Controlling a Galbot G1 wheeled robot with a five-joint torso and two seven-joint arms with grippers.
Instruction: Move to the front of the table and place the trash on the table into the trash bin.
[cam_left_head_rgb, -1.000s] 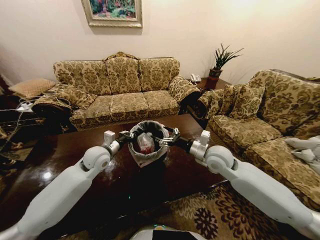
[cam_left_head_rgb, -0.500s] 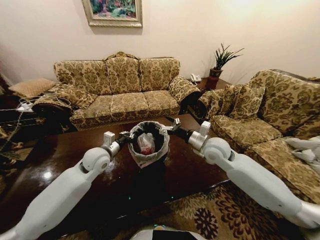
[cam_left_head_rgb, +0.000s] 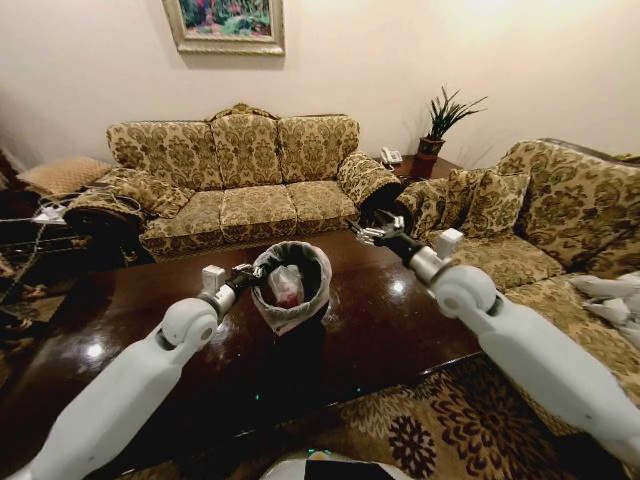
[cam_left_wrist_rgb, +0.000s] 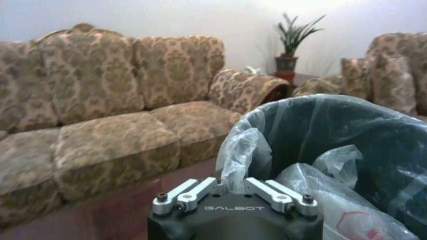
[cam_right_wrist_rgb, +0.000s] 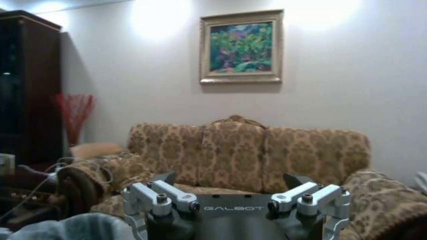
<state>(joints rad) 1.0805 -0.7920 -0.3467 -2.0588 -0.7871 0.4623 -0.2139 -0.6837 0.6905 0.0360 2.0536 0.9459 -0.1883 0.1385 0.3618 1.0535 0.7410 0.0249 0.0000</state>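
left gripper (cam_left_head_rgb: 252, 274) is sitting at the near-left rim of the bin (cam_left_head_rgb: 291, 318). in the left wrist view its fingers (cam_left_wrist_rgb: 193, 189) are pinching narrow on a fold of the clear liner (cam_left_wrist_rgb: 243, 150) at the rim, so it's holding the bag edge.

right gripper (cam_left_head_rgb: 372, 232) is hanging in the air above the far right part of the worktop (cam_left_head_rgb: 120, 330), just right of the bin and apart from it, pointing toward the sofa (cam_left_head_rgb: 240, 180). in the right wrist view its fingers (cam_right_wrist_rgb: 160, 195) are spread wide with nothing between them; the sofa and a framed picture (cam_right_wrist_rgb: 242, 47) are showing past them.

the bin is standing upright on the worktop near its middle, grey-white liner folded over the rim. inside it a crumpled clear plastic bag (cam_left_head_rgb: 286, 287) with something pink-red in it is lying against the left wall; up close from the left wrist it's showing a red print (cam_left_wrist_rgb: 353, 220). can't tell what else is under it.
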